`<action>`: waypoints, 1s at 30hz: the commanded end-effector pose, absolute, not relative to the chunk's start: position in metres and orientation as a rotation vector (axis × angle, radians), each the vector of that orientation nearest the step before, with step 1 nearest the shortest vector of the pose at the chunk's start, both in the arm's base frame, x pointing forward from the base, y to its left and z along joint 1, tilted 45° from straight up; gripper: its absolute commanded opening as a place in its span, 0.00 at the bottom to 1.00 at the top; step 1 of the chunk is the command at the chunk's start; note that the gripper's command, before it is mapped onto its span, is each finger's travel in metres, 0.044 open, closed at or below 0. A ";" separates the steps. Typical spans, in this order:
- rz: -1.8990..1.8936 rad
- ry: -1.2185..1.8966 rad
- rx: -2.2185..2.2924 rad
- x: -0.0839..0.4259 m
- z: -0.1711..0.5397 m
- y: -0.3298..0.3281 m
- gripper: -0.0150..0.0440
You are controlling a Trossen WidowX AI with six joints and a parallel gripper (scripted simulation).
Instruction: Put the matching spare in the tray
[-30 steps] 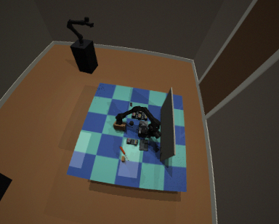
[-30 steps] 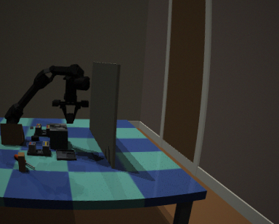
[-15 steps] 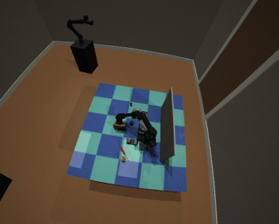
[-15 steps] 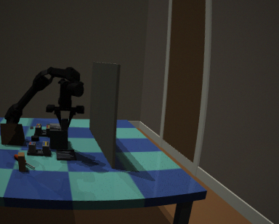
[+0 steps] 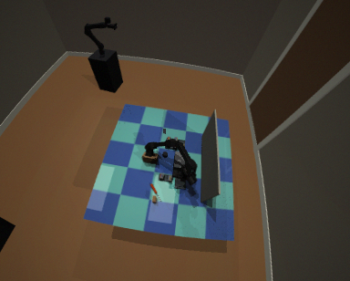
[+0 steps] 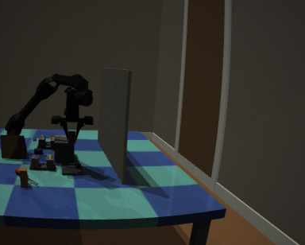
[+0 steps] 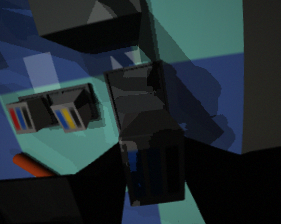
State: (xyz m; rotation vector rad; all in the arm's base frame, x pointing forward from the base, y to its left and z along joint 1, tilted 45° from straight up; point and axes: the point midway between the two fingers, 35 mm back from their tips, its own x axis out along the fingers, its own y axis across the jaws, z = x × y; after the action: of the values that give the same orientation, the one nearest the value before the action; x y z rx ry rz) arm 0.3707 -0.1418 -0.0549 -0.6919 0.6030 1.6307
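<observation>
Evidently the tool (image 5: 184, 174) (image 6: 71, 140) (image 7: 148, 141) pinches the striped spare (image 6: 71, 135) (image 7: 152, 167), with the tray (image 5: 180, 184) (image 6: 72, 169) (image 7: 131, 82) just beyond it, toward the wrist view's top edge.

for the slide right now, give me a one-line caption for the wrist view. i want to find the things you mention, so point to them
Gripper holding a stripe-coded spare unit (image 7: 153, 172) above the dark tray (image 7: 136, 97), two striped units (image 7: 38, 114) (image 7: 76, 109) alongside.

Spare (image 6: 71, 137) (image 7: 153, 172): dark block, gripped, raised above the table. Striped face in wrist view: blue, darker blue, near-black, left to right. Tray (image 6: 72, 169) (image 7: 112, 102): dark, shallow, flat on table; 12 o'clock from spare in wrist view. Mounted unit (image 6: 64, 153) (image 7: 91, 17): grey box, upright; tray at its 5 o'clock, exterior view. Back code unreadable.
</observation>
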 end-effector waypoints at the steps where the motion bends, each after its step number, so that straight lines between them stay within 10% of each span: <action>1: 1.633 0.605 -0.680 0.369 -0.058 -0.138 0.25; 30: 1.632 0.605 -0.681 0.370 -0.075 -0.124 0.25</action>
State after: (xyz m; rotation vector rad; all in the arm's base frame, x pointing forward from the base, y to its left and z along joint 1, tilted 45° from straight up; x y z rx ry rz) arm 0.3712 -0.1274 -0.0721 -0.6923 0.6029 1.6304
